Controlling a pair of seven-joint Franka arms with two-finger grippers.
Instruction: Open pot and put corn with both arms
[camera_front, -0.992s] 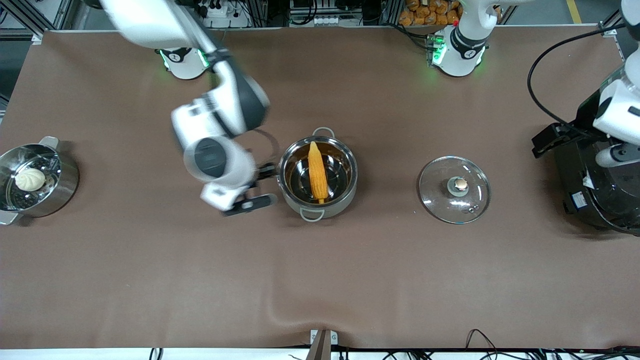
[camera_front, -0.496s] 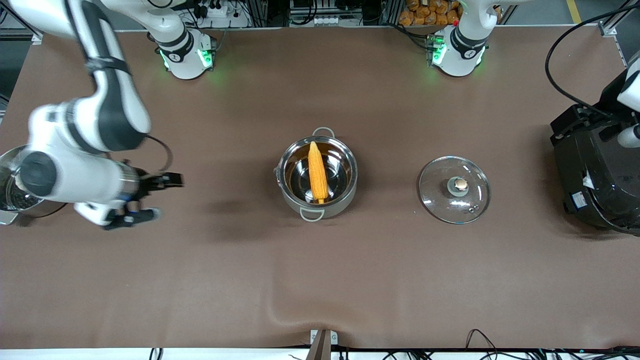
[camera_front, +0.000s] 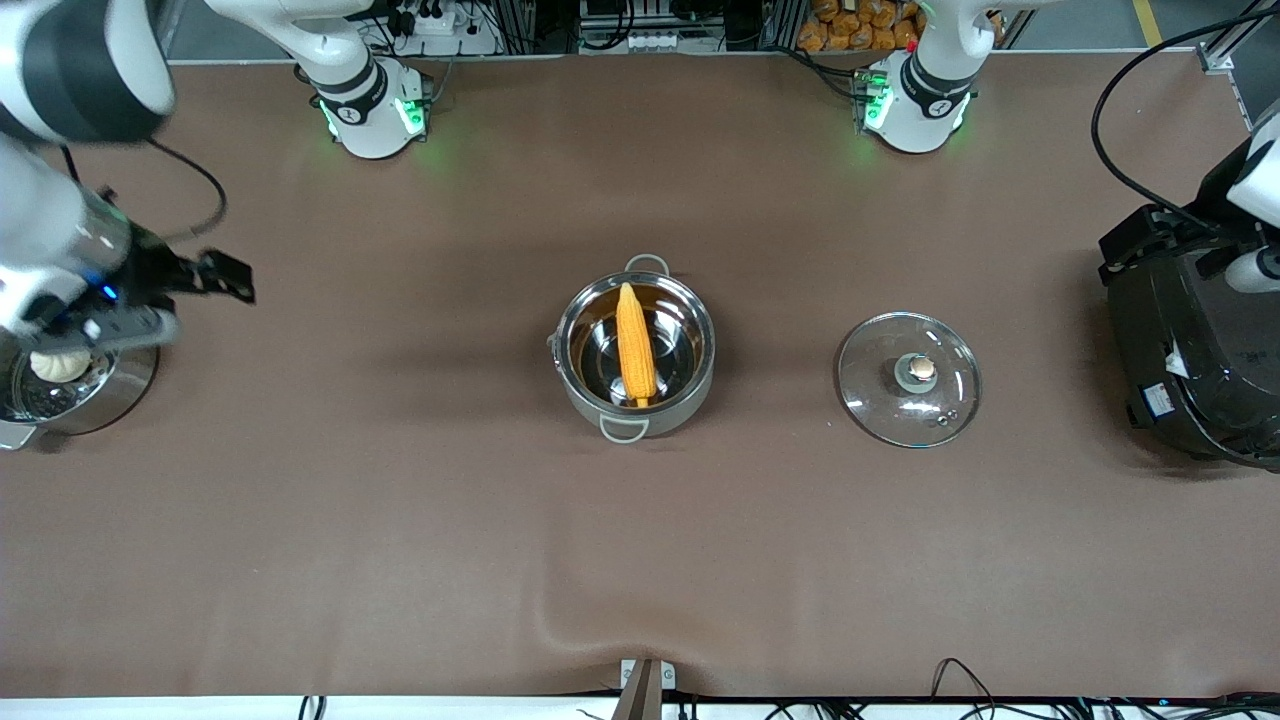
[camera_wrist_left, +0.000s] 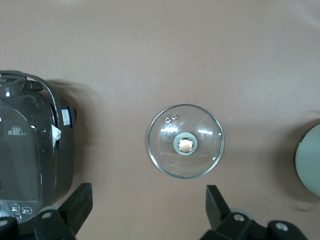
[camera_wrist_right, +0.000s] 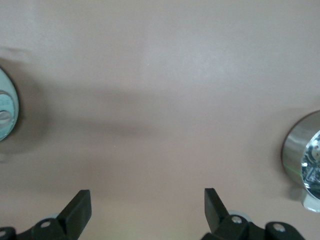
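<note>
The steel pot (camera_front: 690, 385) stands open at the table's middle. The yellow-orange corn (camera_front: 636, 342) lies inside it, across the bottom. The glass lid (camera_front: 909, 378) with its copper-toned knob lies flat on the table beside the pot, toward the left arm's end; it also shows in the left wrist view (camera_wrist_left: 185, 141). My right gripper (camera_front: 205, 307) is open and empty, up in the air beside the bun pot; the right wrist view (camera_wrist_right: 147, 196) shows bare table between its fingers. My left gripper (camera_front: 1140, 245) is open and empty in the left wrist view (camera_wrist_left: 147, 195), above the rice cooker's edge.
A steel pot with a white bun (camera_front: 60, 362) stands at the right arm's end, its rim in the right wrist view (camera_wrist_right: 300, 155). A black rice cooker (camera_front: 1200, 350) stands at the left arm's end and shows in the left wrist view (camera_wrist_left: 30, 155). Brown cloth (camera_front: 400, 520) covers the table.
My right arm has swung from beside the pot to the right arm's end of the table, gripper still open. My left arm drew back a little over the rice cooker. Pot, corn and lid stayed put.
</note>
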